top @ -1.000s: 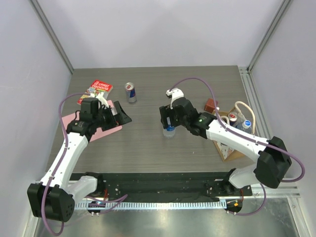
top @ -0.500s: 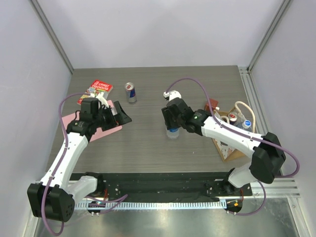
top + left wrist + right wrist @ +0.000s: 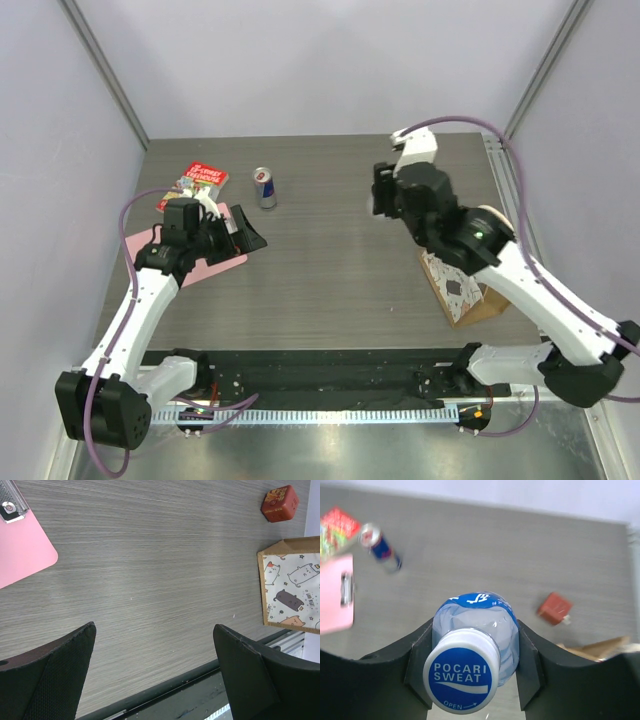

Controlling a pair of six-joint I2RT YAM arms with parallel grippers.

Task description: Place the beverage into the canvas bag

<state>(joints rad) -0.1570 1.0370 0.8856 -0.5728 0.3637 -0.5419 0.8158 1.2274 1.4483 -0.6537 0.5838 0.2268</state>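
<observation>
The beverage, a clear Pocari Sweat bottle [image 3: 476,614] with a blue label and a white-and-blue cap, hangs in the air with my right gripper [image 3: 474,635] shut on its shoulder. In the top view the right gripper [image 3: 385,195] is raised over the table's back middle, left of the canvas bag [image 3: 457,292], and the bottle is hidden beneath it. The bag's white patterned panel [image 3: 295,592] also shows in the left wrist view. My left gripper [image 3: 155,630] stands open and empty above the pink clipboard [image 3: 215,262] at the left.
A Red Bull can [image 3: 265,187] stands at the back left, beside a red booklet [image 3: 203,179]. A small red cube [image 3: 554,608] lies just behind the bag. The metal rail [image 3: 505,190] runs along the table's right edge.
My right gripper shut on the bottle, lifted it off the table and carried it up and toward the back right. The left arm has not moved.
</observation>
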